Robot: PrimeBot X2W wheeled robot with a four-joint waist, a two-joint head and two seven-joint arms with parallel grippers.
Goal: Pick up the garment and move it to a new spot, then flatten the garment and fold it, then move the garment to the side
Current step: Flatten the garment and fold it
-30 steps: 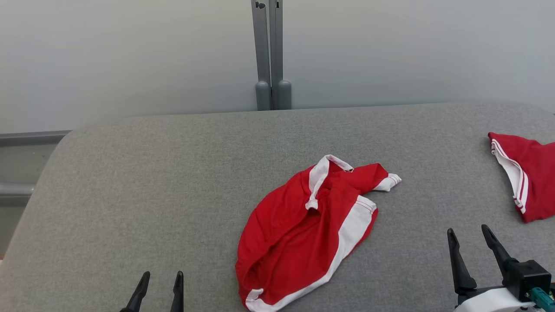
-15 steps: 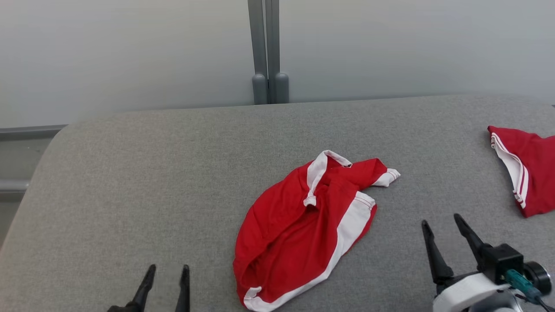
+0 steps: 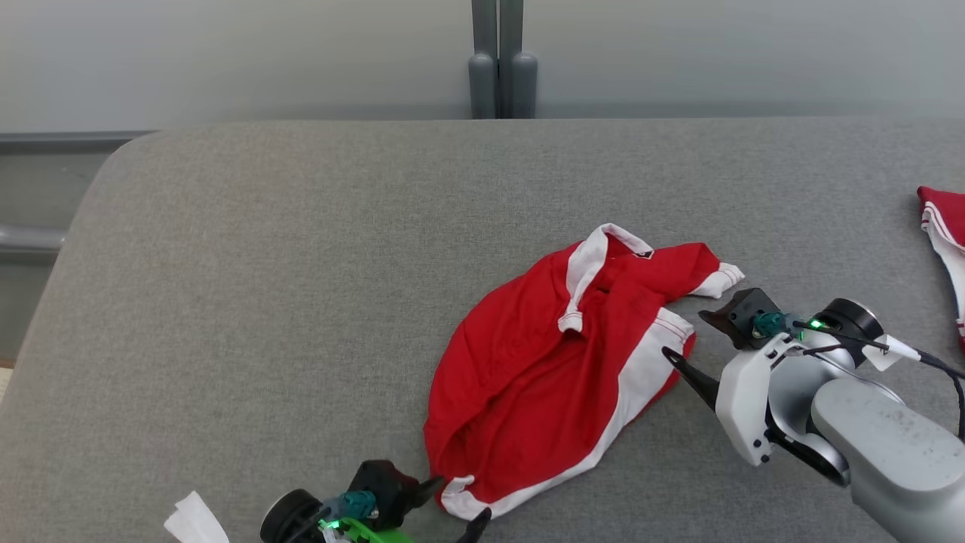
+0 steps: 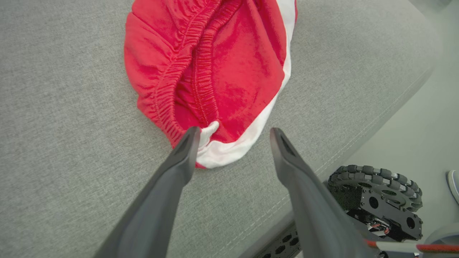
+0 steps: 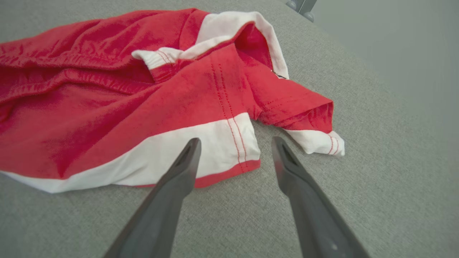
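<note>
The garment, red shorts with white side stripes, lies crumpled in the middle of the grey padded table. My right gripper is open at its right side, fingers pointing left at the white-striped leg hem. In the right wrist view that hem corner lies between the fingertips of the right gripper. My left gripper is open at the garment's near lower corner. In the left wrist view the left gripper straddles the white end of the elastic waistband. Neither gripper holds anything.
A second red and white garment lies at the table's right edge. A grey post stands behind the far edge. A white tag on my left arm's cable shows near the front left. The robot's wheeled base shows below the near table edge.
The head camera has tilted down. My right gripper has swung left up to the garment's right hem, and my left gripper has moved right to its near corner. The garment lies unchanged.
</note>
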